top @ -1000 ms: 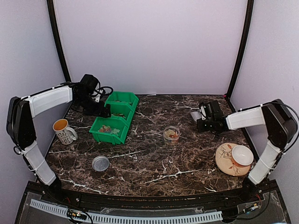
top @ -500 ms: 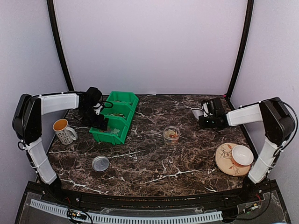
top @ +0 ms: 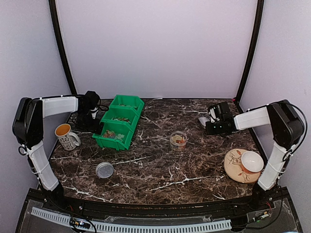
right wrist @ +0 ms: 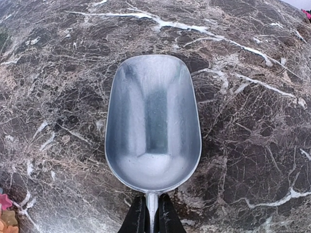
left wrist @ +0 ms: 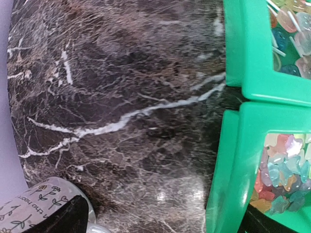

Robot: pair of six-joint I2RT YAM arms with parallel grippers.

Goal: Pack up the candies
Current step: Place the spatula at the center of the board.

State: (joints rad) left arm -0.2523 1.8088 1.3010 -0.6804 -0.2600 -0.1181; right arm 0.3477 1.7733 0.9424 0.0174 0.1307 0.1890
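Marble surface (top: 155,170) carries everything, and the largest thing on it is the row of green bins (top: 119,121) at 10 o'clock from the middle.

A second ago the left gripper (top: 94,125) hung at the bins' left rim. Half a second ago it was over the near bin. Now it has drawn back to their 9 o'clock side, astride the near bin's wall, one finger inside and one outside. Its jaws gape wide and hold nothing. That reads as lining up to grip the bin by its wall.

The right gripper (right wrist: 151,214) sits at 2 o'clock and has barely shifted. It is clamped tight on the handle of the scoop (right wrist: 153,121), whose bowl faces up and is empty, so this load is not yet taken.

The jar (top: 178,140) stands near the middle with a few orange pieces in it, so packing looks barely begun.

The candies (left wrist: 282,170) lie heaped in the bins, at 3 o'clock from the left gripper and close to it. From the scoop they are well apart, at 9 o'clock, with the jar between.
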